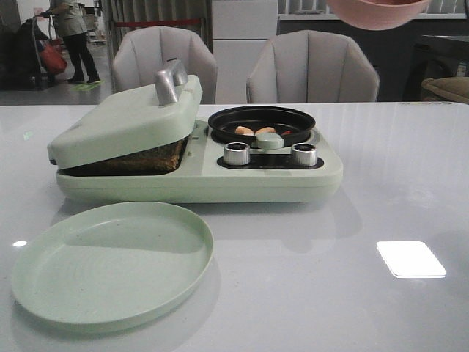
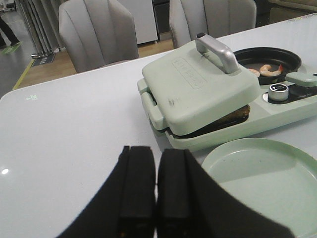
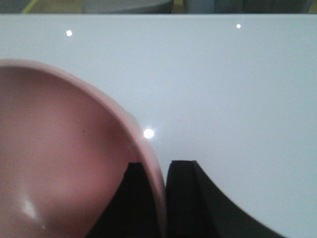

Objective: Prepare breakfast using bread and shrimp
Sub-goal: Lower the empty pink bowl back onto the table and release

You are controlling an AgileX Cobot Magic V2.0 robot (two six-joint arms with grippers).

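The right end effector (image 3: 166, 198) pinches a pink bowl's (image 3: 59, 163) rim, held above the counter (image 1: 381, 213). The left end effector (image 2: 156, 198) hovers with fingers together, empty. Shrimp (image 1: 254, 130) lie in the black pan (image 1: 261, 117); browned bread (image 2: 233, 115) sits under the press lid (image 2: 198, 89), near a green plate (image 1: 110, 264).

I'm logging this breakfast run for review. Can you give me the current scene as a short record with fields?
appliance: pale green breakfast maker on the white table
press lid: lid down but tilted, resting on dark toasted bread
pan: black round pan holds shrimp
plate: green plate in front of the maker, nothing on it
left gripper: left gripper shut, holding nothing, above the table
right gripper: right gripper clamps the pink bowl by its rim, raised
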